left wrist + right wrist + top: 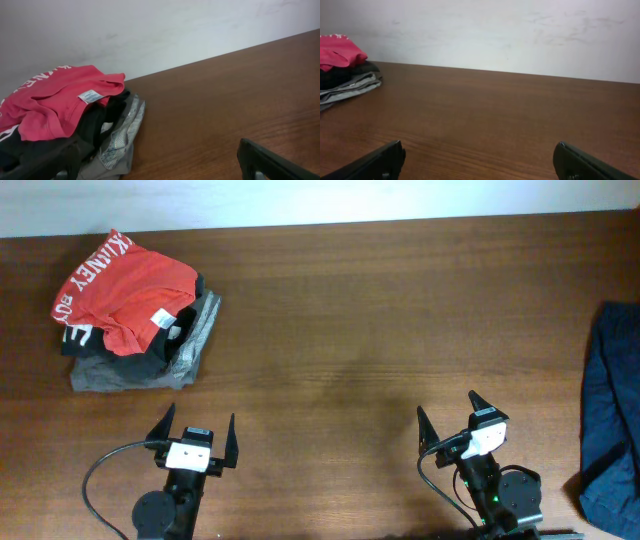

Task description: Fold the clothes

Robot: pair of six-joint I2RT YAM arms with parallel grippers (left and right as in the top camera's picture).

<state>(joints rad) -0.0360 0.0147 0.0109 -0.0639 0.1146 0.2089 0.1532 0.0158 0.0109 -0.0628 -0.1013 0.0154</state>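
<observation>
The red-orange T-shirt (125,290) lies crumpled on top of a pile at the far left of the table, white lettering along its edge and white neck tag showing. It also shows in the left wrist view (50,102) and at the left edge of the right wrist view (335,51). My left gripper (196,427) is open and empty near the front edge, below and right of the pile. My right gripper (446,410) is open and empty at the front right, far from the shirt.
Under the shirt lie a black garment (80,340) and a grey garment (135,373). A dark blue garment (612,410) lies at the table's right edge. A white wall (495,30) stands behind the wooden table (350,320).
</observation>
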